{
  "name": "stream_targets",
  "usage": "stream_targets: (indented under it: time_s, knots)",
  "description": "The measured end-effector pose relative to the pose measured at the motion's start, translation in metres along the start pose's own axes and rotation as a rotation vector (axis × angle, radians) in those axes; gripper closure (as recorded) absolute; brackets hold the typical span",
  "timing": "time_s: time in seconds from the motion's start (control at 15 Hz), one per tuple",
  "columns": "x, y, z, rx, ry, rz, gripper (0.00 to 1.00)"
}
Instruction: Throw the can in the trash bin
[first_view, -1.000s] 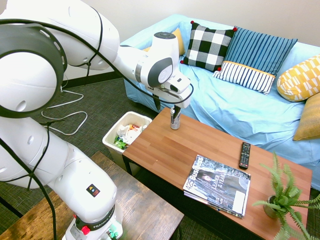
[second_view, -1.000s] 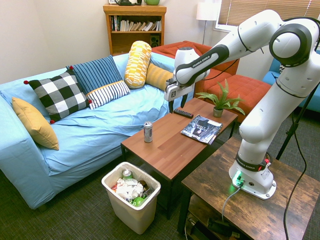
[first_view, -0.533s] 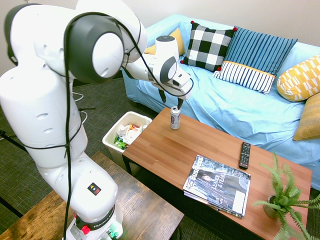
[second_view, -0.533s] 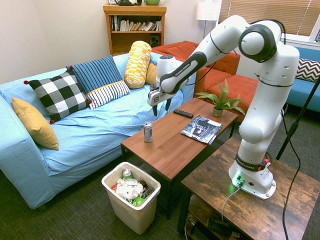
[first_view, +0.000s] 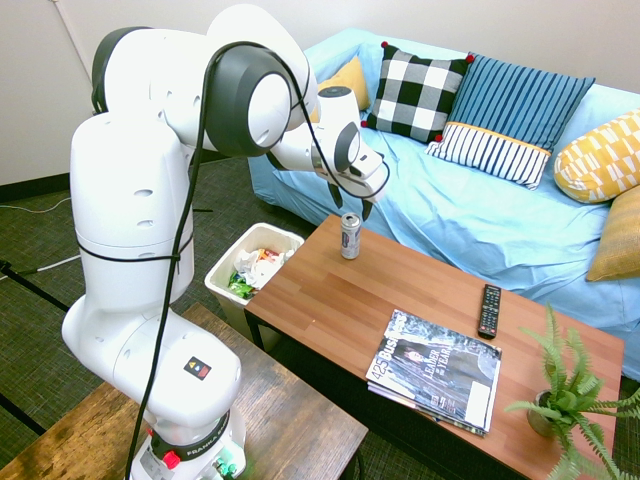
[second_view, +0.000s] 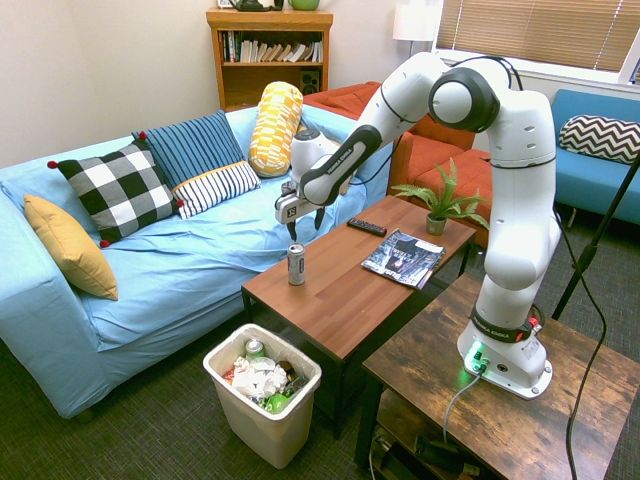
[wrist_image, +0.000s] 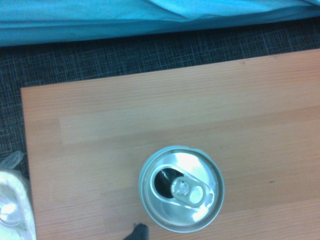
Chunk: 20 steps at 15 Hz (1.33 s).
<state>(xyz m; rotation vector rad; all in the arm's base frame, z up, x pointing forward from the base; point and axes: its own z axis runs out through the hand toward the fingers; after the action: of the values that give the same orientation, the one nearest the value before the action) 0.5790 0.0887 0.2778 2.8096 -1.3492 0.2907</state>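
The can (first_view: 349, 236) stands upright on the wooden worktop (first_view: 420, 310), near the end of the worktop closest to the trash bin (first_view: 222, 274). In the wrist view the can (wrist_image: 181, 188) is seen from directly above: the silver top shows an open mouth and a pull tab, and nothing touches it.

The gripper (first_view: 354, 203) hangs just above the can, pointing down. In the second exterior view the gripper (second_view: 304, 226) shows its two dark fingers (second_view: 293, 229) spread apart, released, with nothing between them. The fingertips sit just above the can (second_view: 296, 264) and do not touch it.

The trash bin (second_view: 305, 368) stands on the floor just beside the end of the worktop, lower than the worktop surface. It holds crumpled white paper, green scraps and one other can (visible near the rim in the second exterior view).

Other items on the worktop, all well apart from the can:
- a magazine (first_view: 436, 370), lying flat near the middle;
- a black remote control (first_view: 489, 310), on the sofa side;
- a small potted plant (first_view: 567, 397), at the far end.

A blue sofa (first_view: 480, 215) with several cushions runs alongside the worktop.
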Motion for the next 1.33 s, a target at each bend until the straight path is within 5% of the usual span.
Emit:
stream_targets:
  time_s: [1.13, 1.2, 1.33]
  knots:
    - [-0.005, -0.03, 0.076, -0.057, -0.045, -0.002, 0.0]
    - [-0.005, -0.031, 0.078, -0.061, -0.045, 0.001, 1.0]
    - [-0.006, -0.031, 0.082, -0.068, -0.051, 0.006, 1.0]
